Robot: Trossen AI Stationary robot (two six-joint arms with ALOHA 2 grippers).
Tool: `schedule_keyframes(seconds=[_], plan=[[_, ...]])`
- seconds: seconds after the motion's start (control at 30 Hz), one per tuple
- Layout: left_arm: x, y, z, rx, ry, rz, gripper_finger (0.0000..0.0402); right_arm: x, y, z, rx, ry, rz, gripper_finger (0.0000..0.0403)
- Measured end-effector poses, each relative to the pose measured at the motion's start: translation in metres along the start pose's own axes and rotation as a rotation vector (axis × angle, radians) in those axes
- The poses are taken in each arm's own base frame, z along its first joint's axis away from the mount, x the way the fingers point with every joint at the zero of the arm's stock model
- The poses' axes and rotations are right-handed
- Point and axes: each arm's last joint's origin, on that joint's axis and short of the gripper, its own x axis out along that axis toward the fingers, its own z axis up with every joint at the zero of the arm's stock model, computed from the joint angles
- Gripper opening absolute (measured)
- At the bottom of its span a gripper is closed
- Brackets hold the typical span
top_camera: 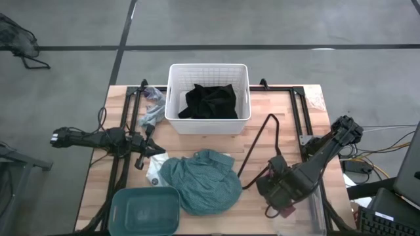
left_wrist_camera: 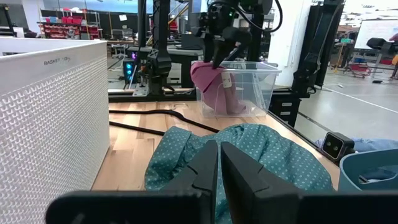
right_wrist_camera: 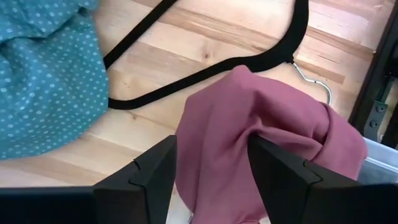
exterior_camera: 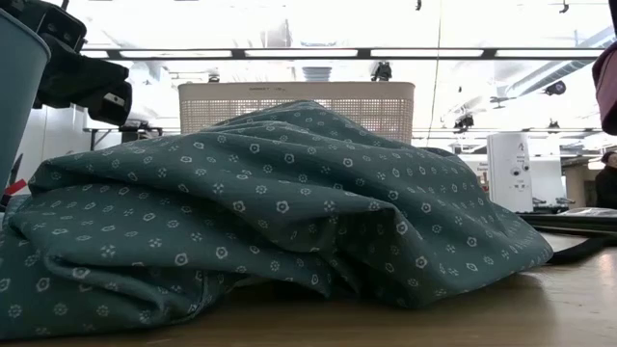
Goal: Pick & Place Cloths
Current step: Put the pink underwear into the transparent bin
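The black garment point(top_camera: 210, 101) lies in the white basket point(top_camera: 176, 92) at the far middle. The large teal cloth point(top_camera: 200, 180) lies bunched on the table at the near middle and also shows in the low view point(exterior_camera: 270, 222). My left gripper point(top_camera: 149, 151) is shut and empty, level, just left of the teal cloth point(left_wrist_camera: 267, 149). My right gripper point(top_camera: 279, 190) is part open around the maroon cloth point(right_wrist_camera: 249, 124) over the clear bin point(left_wrist_camera: 255, 81) at the near right. A white rag point(top_camera: 156, 167) and a grey rag point(top_camera: 154, 111) lie on the table's left part. My right gripper pinches a bunched fold point(right_wrist_camera: 233, 134) of the maroon cloth between its two fingers point(right_wrist_camera: 283, 171), several layers gathered together. The fingers come from above, pointing down. The cloth hangs slack below them point(left_wrist_camera: 214, 87) at the clear bin; whether its lower end rests in the bin, I cannot tell.
A thin black wire hanger point(top_camera: 259, 141) lies on the wood between the teal cloth and my right arm. A teal bin point(top_camera: 144, 210) stands at the near left corner. The white basket's wall point(left_wrist_camera: 50, 124) stands close beside my left gripper.
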Motion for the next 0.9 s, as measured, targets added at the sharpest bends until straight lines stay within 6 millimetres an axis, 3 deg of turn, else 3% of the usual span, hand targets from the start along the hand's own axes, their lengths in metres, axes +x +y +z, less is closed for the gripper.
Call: schedule_keyframes(seconds=[0.17,0.47,0.9], plan=[[0.000,0.000,0.000,0.000,0.000,0.000,0.0026,0.004,-0.001,-0.001,-0.003,0.003,-0.015,0.0155],[0.000,0.000,0.000,0.000,0.000,0.000,0.0026,0.002,-0.001,-0.001,-0.037,0.016,-0.012,0.0019],[0.000,0.000,0.000,0.000,0.000,0.000,0.0026,-0.012,-0.001,-0.006,-0.038,0.070,0.019,0.0014]])
